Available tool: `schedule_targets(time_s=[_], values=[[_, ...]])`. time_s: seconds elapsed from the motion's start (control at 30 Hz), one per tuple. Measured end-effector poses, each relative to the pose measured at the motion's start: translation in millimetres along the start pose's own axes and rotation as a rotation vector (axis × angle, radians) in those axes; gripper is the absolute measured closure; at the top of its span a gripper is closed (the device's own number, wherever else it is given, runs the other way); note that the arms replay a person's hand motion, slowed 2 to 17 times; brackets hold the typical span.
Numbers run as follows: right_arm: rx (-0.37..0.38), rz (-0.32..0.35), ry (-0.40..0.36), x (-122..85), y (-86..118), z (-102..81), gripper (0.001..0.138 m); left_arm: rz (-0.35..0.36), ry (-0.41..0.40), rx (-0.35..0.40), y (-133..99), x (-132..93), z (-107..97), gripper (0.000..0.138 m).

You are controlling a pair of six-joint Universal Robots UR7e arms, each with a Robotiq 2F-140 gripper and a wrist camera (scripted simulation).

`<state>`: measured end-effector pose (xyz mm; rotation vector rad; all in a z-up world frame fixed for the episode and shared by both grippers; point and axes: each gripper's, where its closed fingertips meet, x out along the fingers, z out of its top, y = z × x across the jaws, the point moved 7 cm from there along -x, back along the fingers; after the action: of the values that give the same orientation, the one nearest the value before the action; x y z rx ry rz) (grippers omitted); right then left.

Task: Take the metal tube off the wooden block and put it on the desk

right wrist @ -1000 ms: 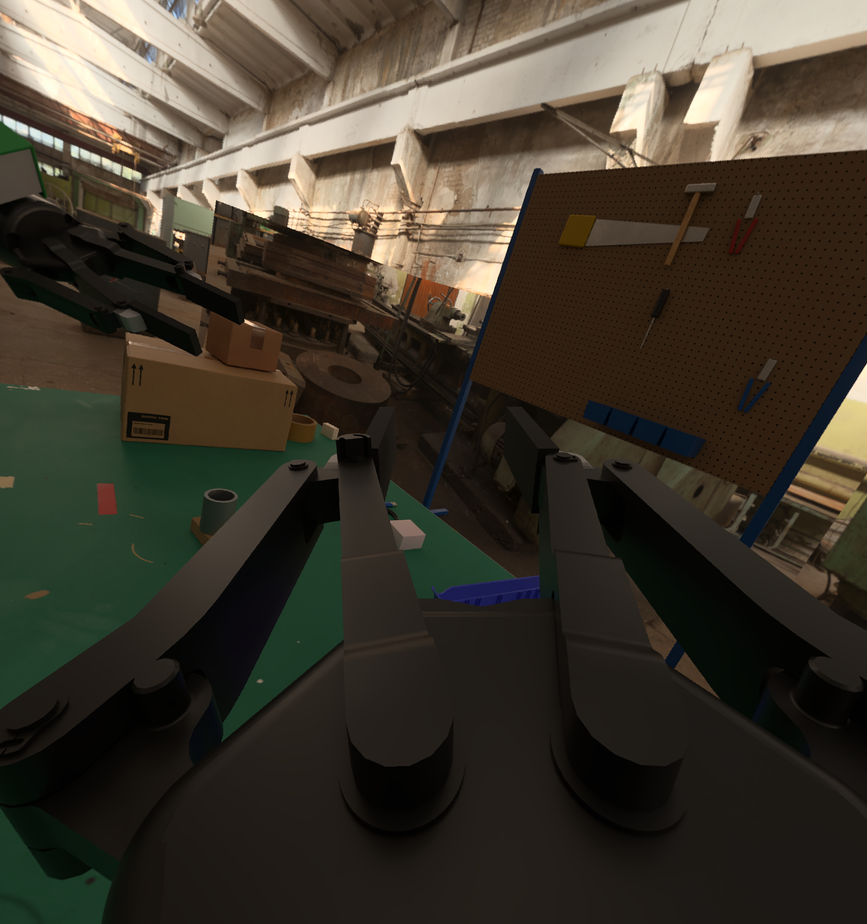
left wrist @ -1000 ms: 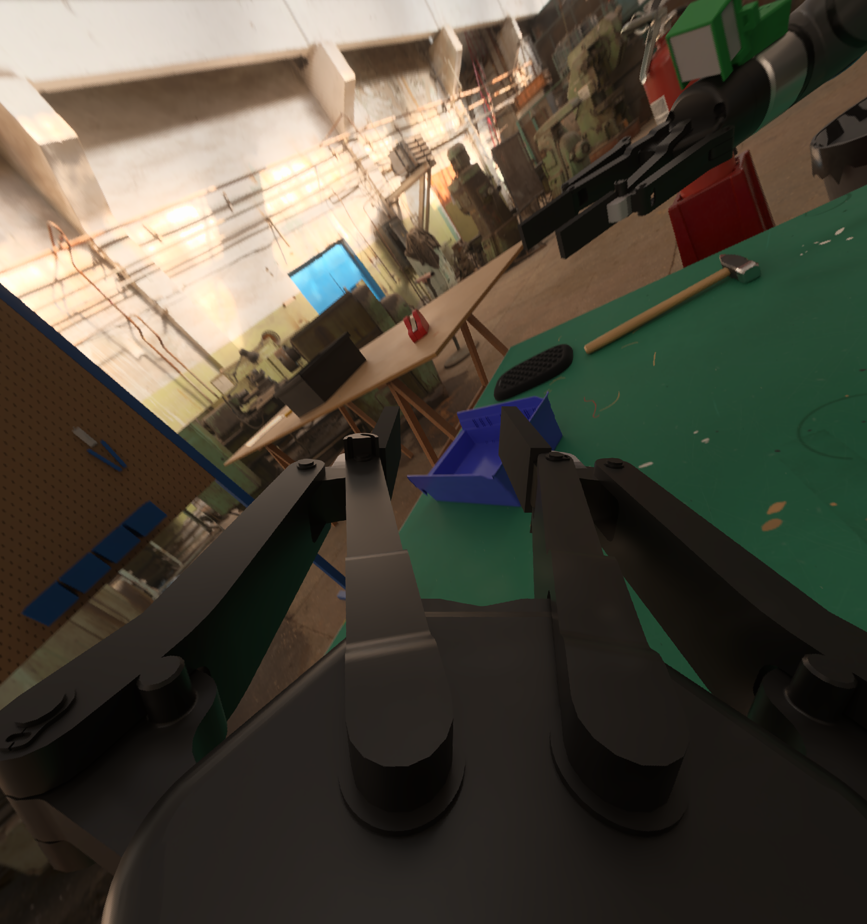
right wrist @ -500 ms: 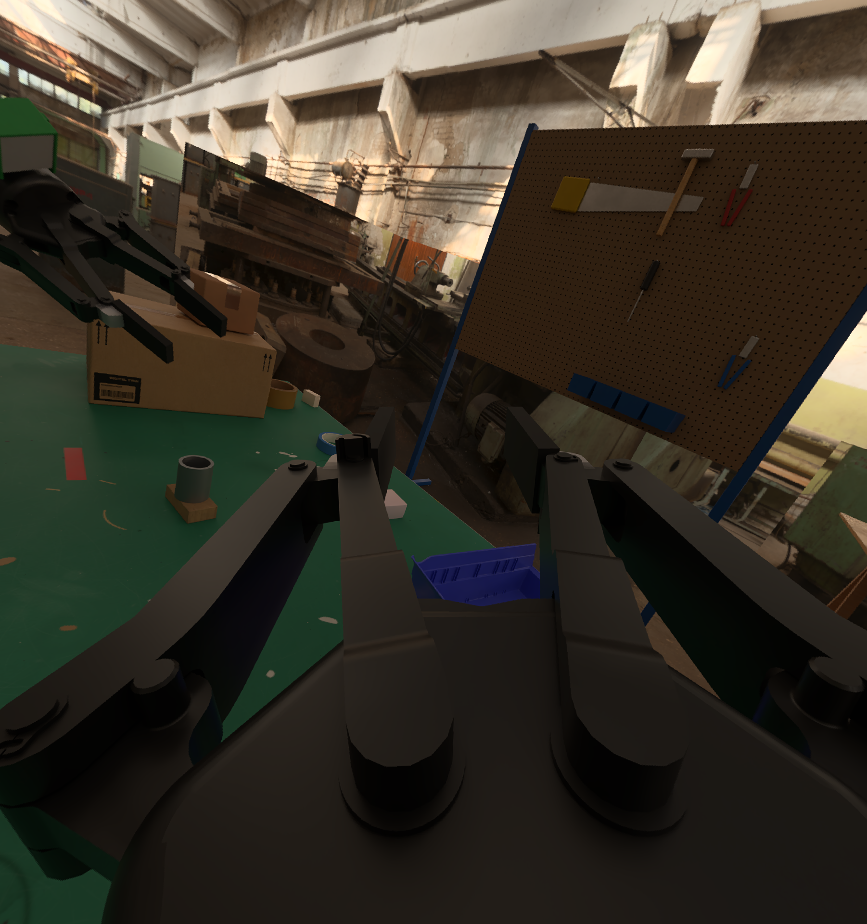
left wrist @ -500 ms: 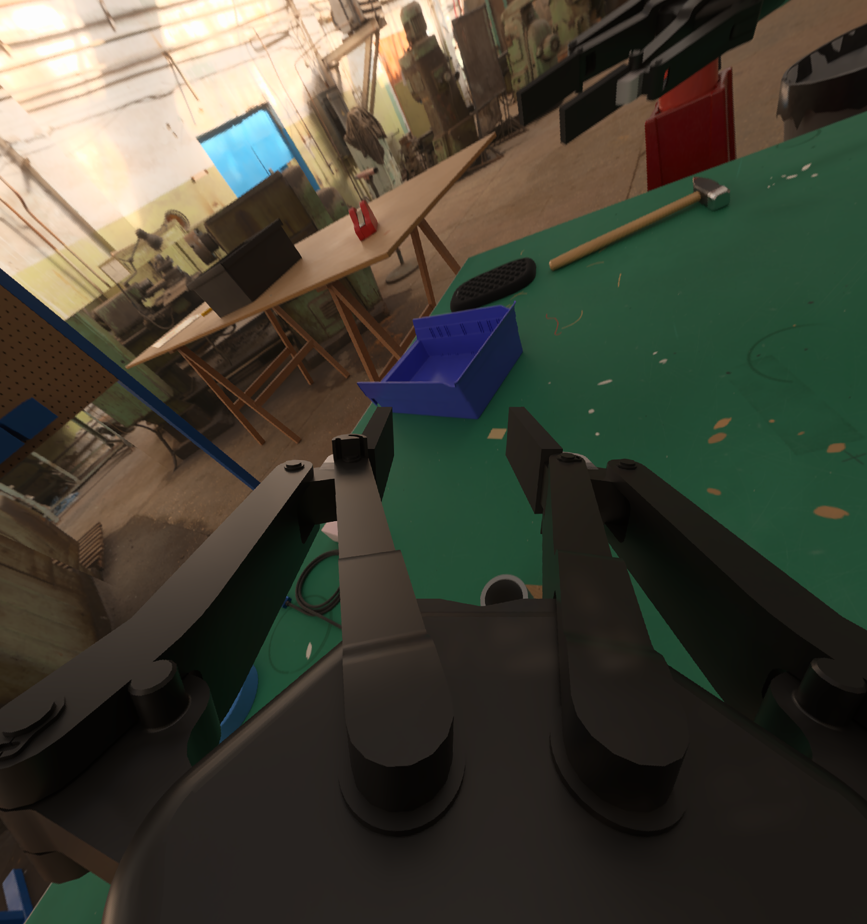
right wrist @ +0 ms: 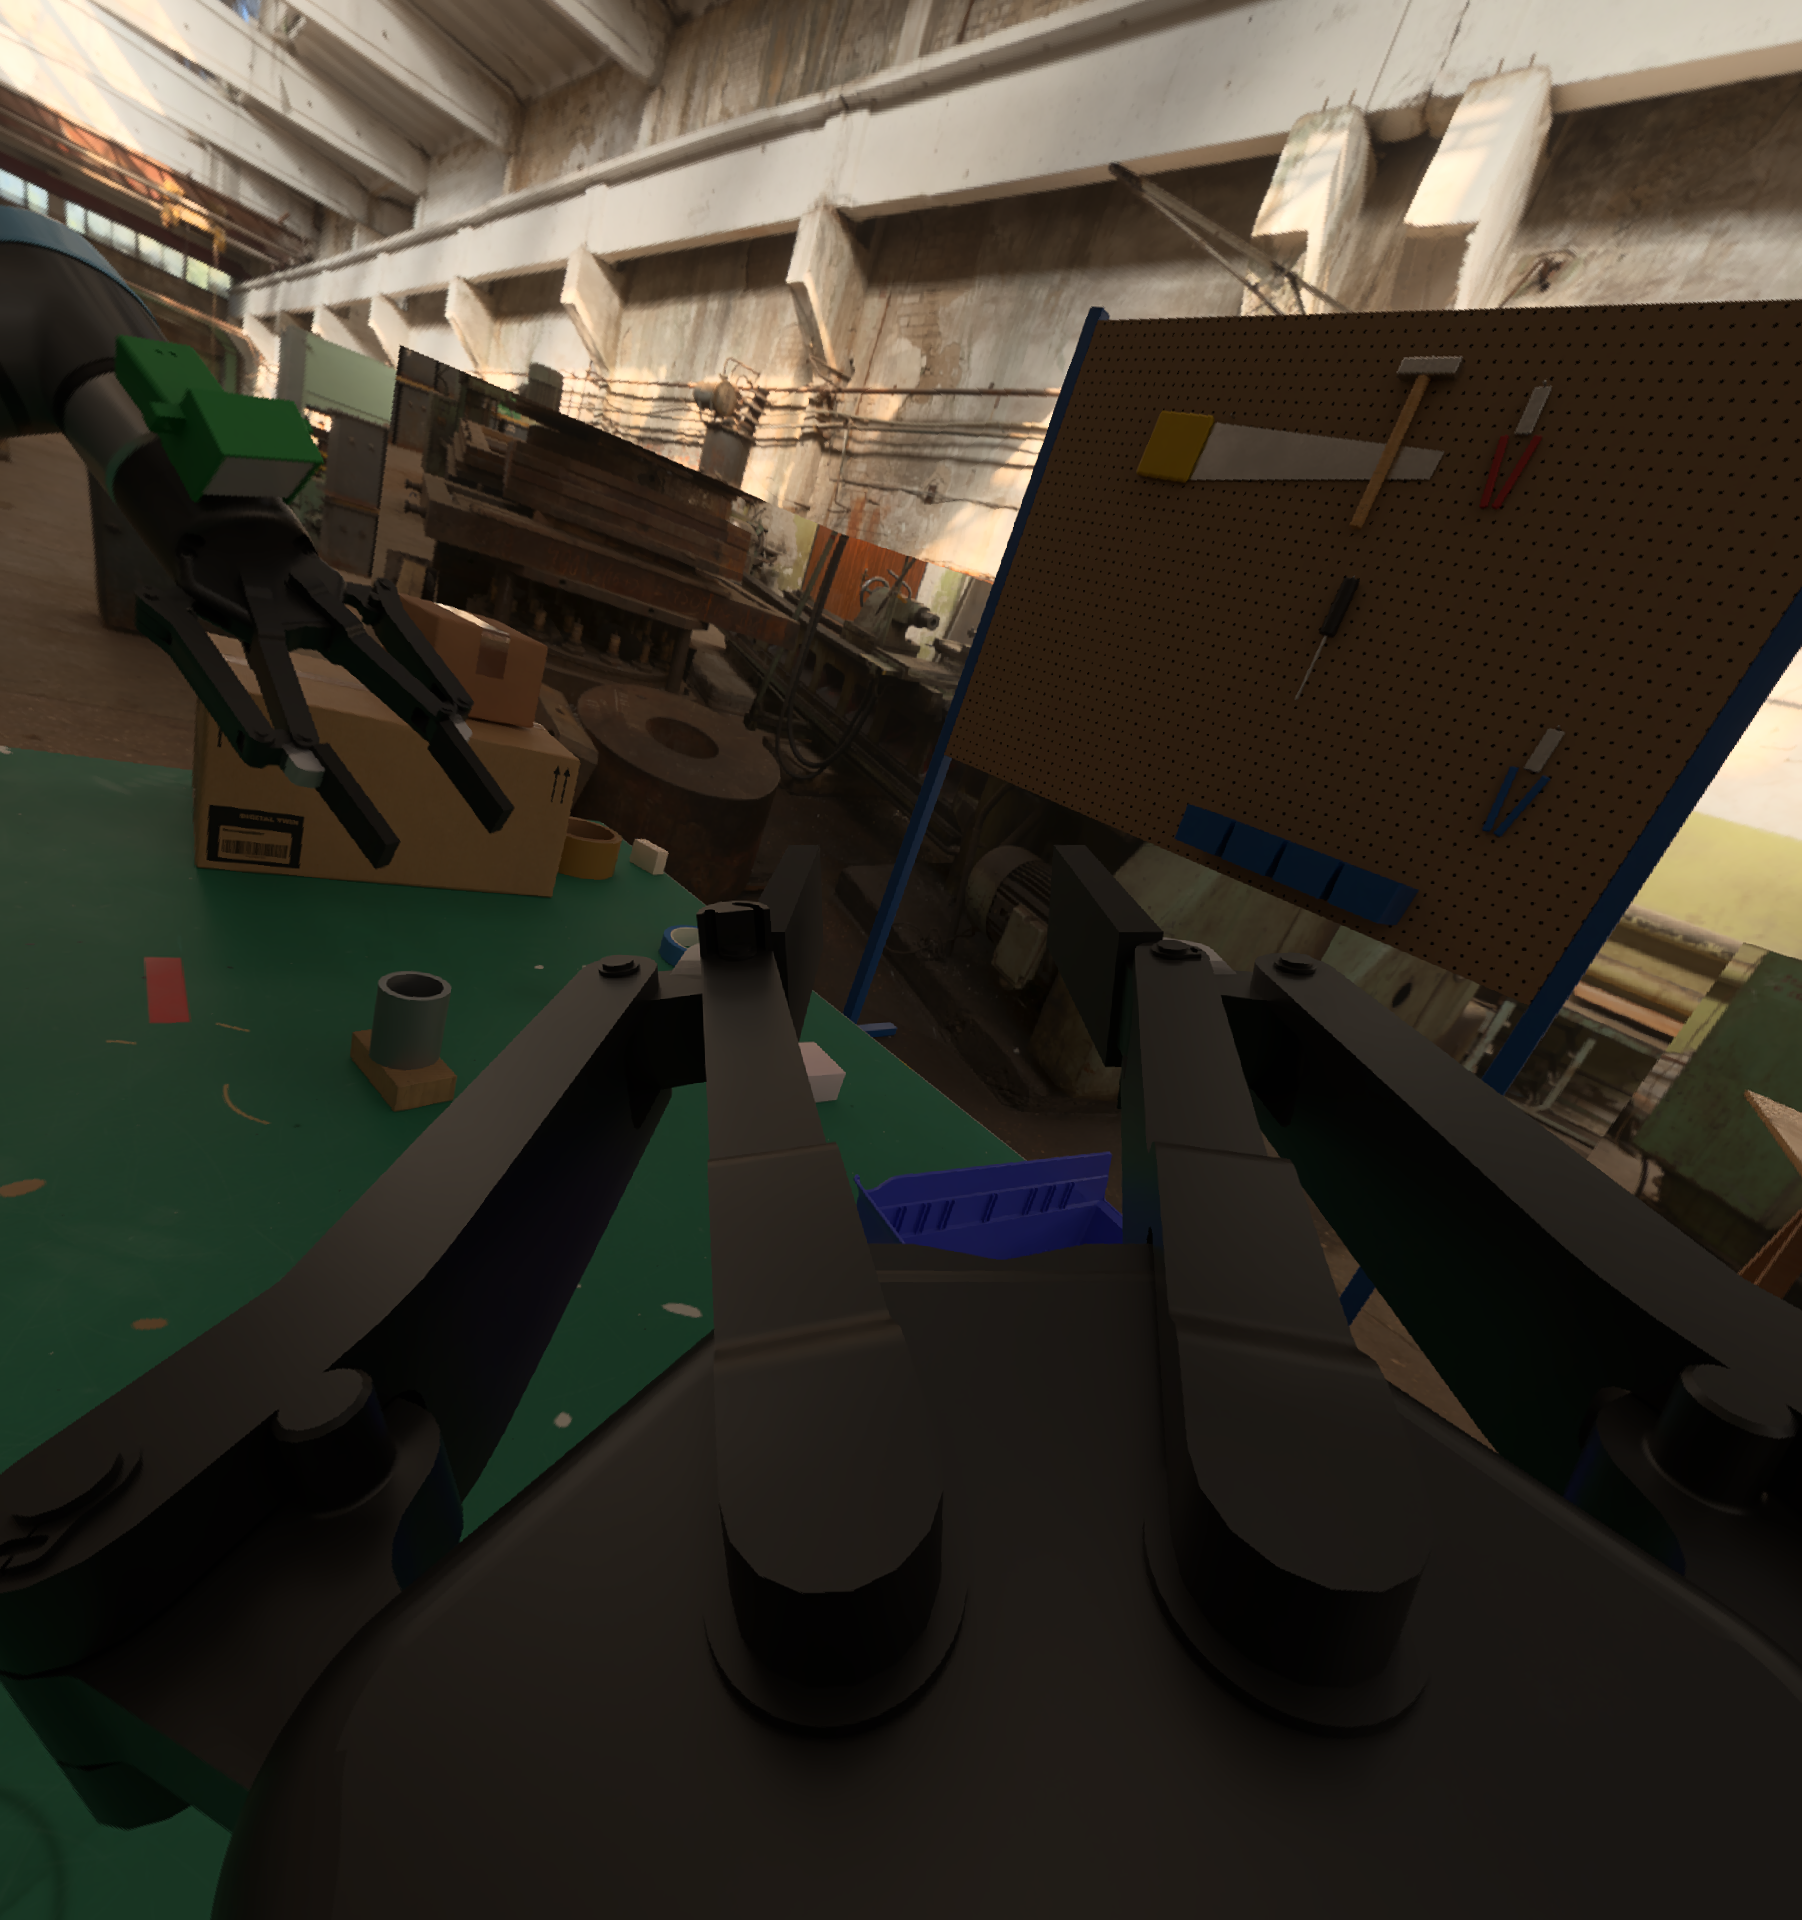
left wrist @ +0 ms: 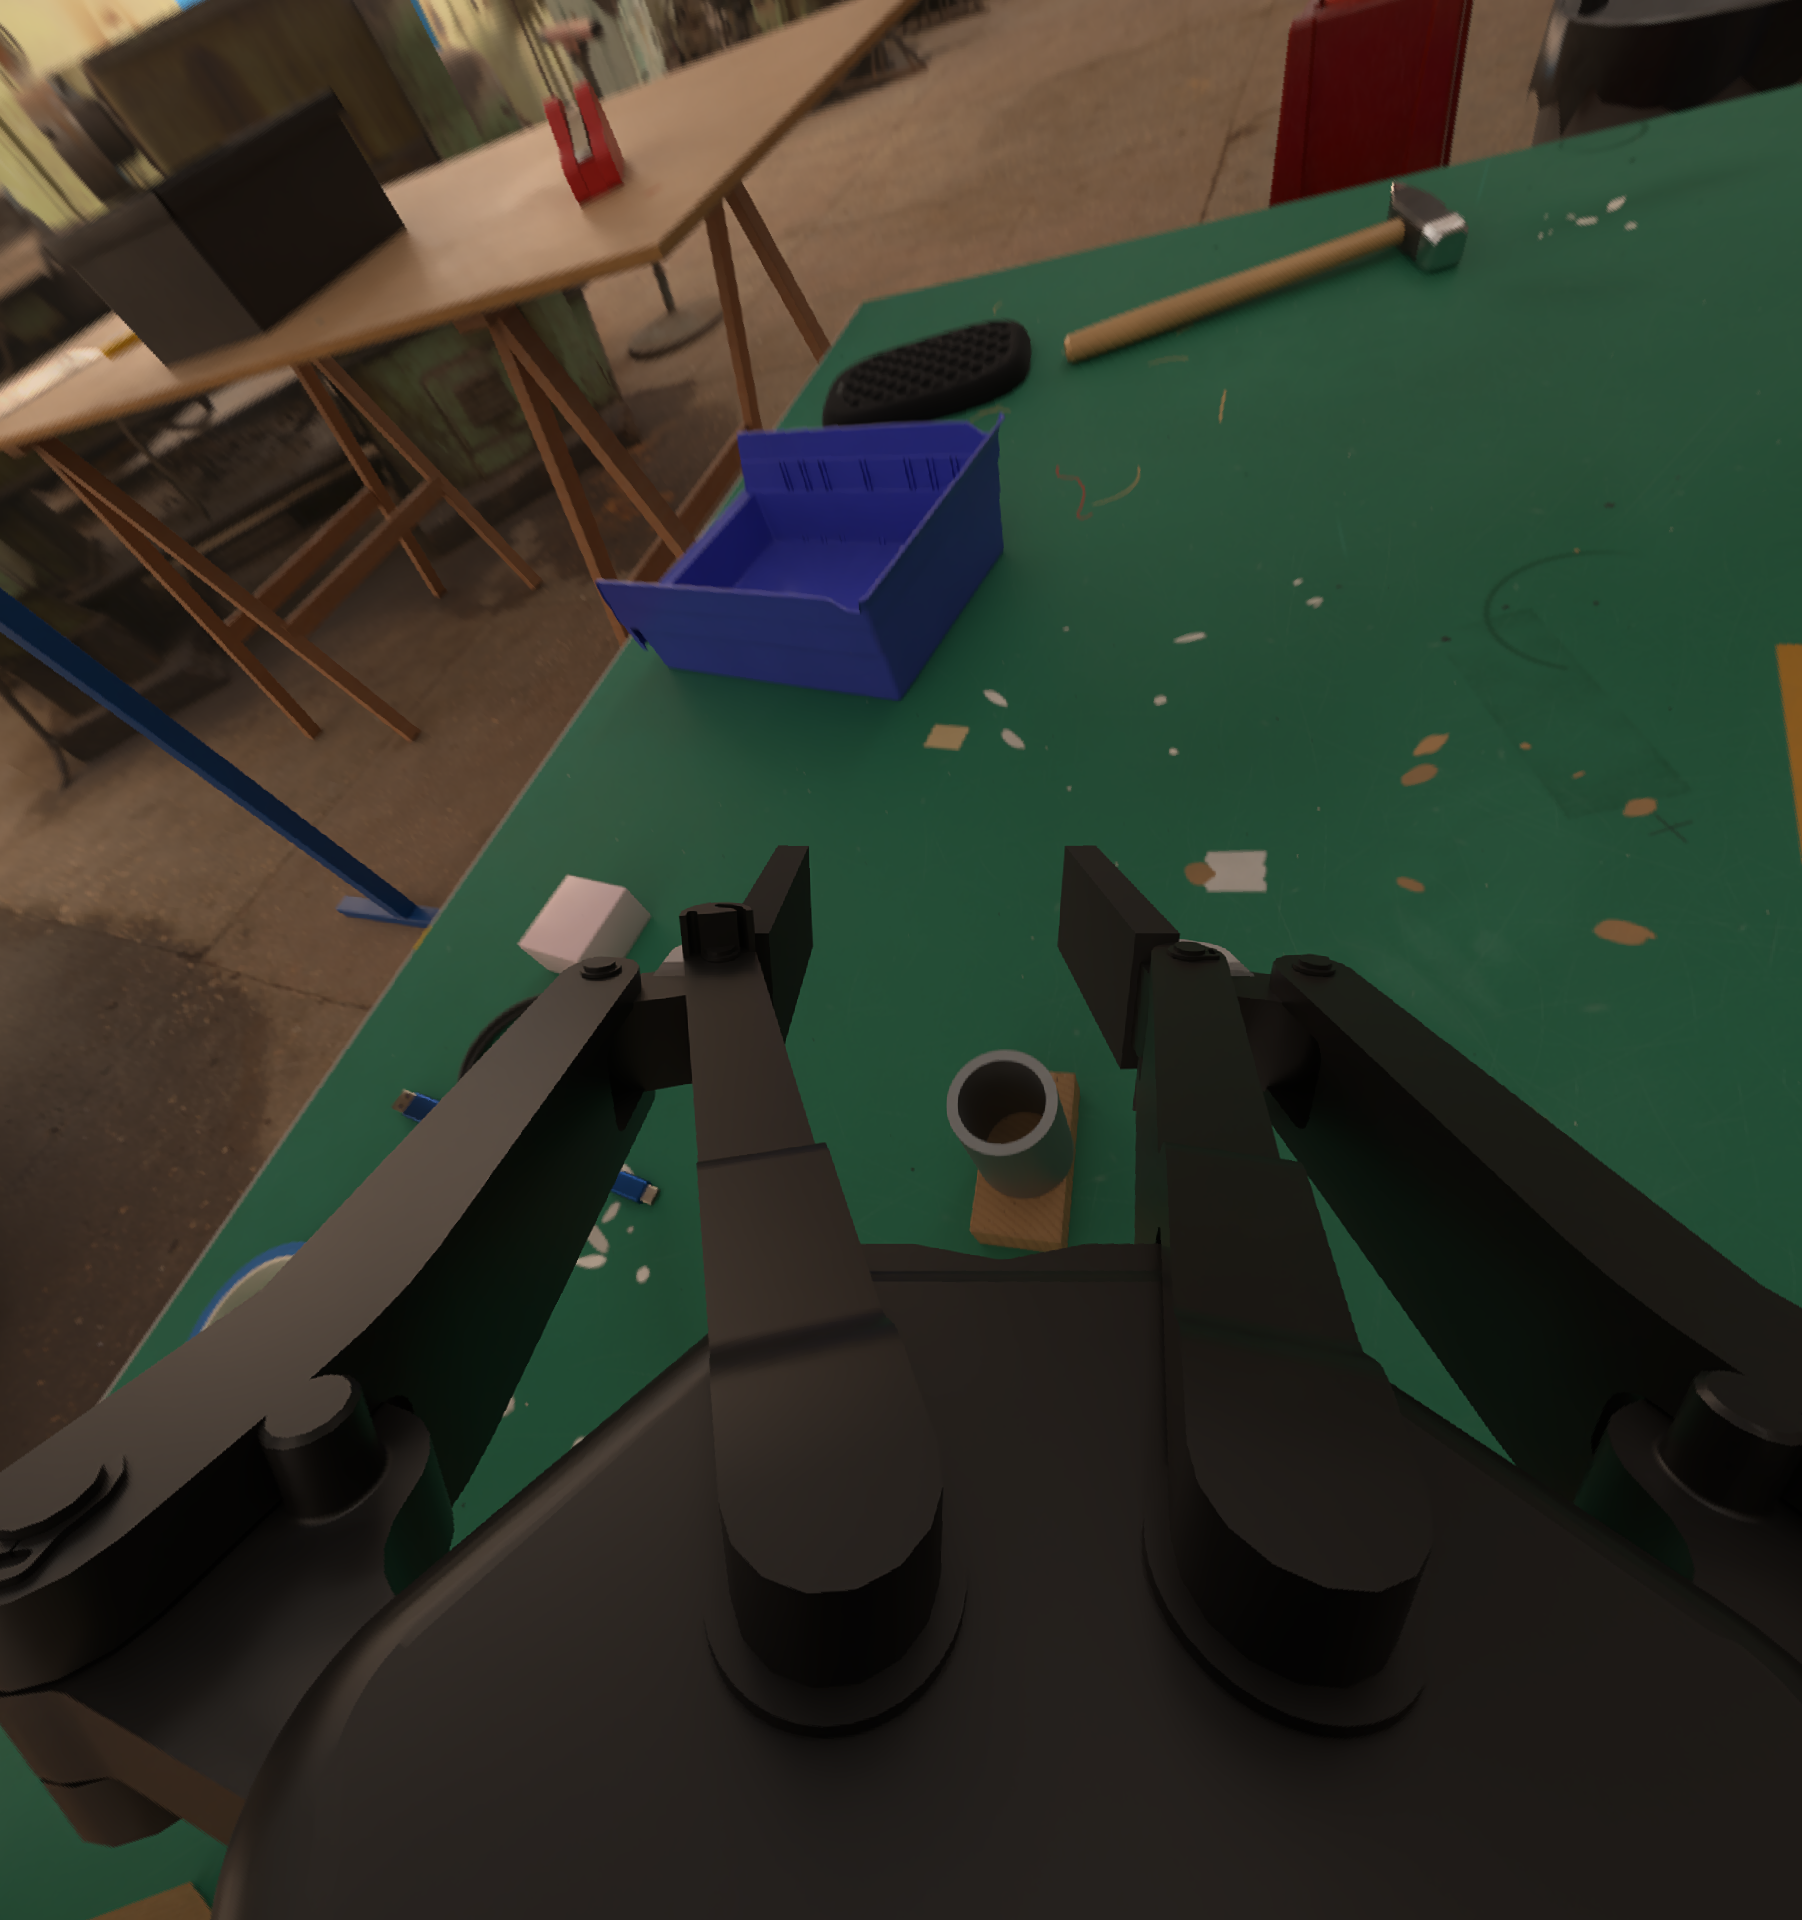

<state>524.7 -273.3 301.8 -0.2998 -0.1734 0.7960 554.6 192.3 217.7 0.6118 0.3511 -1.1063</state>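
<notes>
While the left gripper (left wrist: pixel 933 914) hung above the green table (left wrist: pixel 1396 540), its fingers (left wrist: pixel 785 920) stood wide apart and empty. Below and between them, toward six o'clock of the tips, the metal tube (left wrist: pixel 1011 1122) stood upright on the wooden block (left wrist: pixel 1022 1210), touched by neither finger. At twelve o'clock lay a blue bin (left wrist: pixel 824 582). The right gripper (right wrist: pixel 933 914) was likewise spread wide, holding nothing, well apart from the tube.

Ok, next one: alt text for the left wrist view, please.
The open left gripper hovers above a short grey metal tube standing upright on a small wooden block on the green desk. Farther off lie an empty blue plastic bin and a wooden-handled hammer.
</notes>
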Motion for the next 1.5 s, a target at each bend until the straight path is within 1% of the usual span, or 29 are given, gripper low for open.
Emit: schedule_targets(time_s=[0.27, 0.43, 0.63, 0.83, 1.1, 1.33, 1.5], values=[[0.007, -0.004, -0.005, -3, -2, 0.6, 0.08, -0.062, 0.132, 0.002, 3, 20, -24, 0.075], [0.01, -0.012, 0.003, -5, -4, -0.7, 0.08, -0.108, 0.201, 0.006, 2, 31, -37, 0.077], [0.017, -0.013, 0.016, -5, -5, -2.2, 0.08, -0.179, 0.234, 0.002, -2, 43, -46, 0.078], [0.029, -0.004, 0.018, -5, -4, -2.1, 0.08, -0.236, 0.262, -0.022, -3, 54, -53, 0.076], [0.027, 0.009, 0.013, -5, -1, -0.7, 0.08, -0.319, 0.345, -0.054, -10, 66, -63, 0.071], [0.013, 0.016, 0.023, -4, 1, -0.8, 0.08, -0.348, 0.43, -0.049, -15, 75, -72, 0.07], [0.0, 0.017, 0.03, -3, 2, -1.1, 0.08, -0.335, 0.465, -0.026, -15, 81, -76, 0.071]])
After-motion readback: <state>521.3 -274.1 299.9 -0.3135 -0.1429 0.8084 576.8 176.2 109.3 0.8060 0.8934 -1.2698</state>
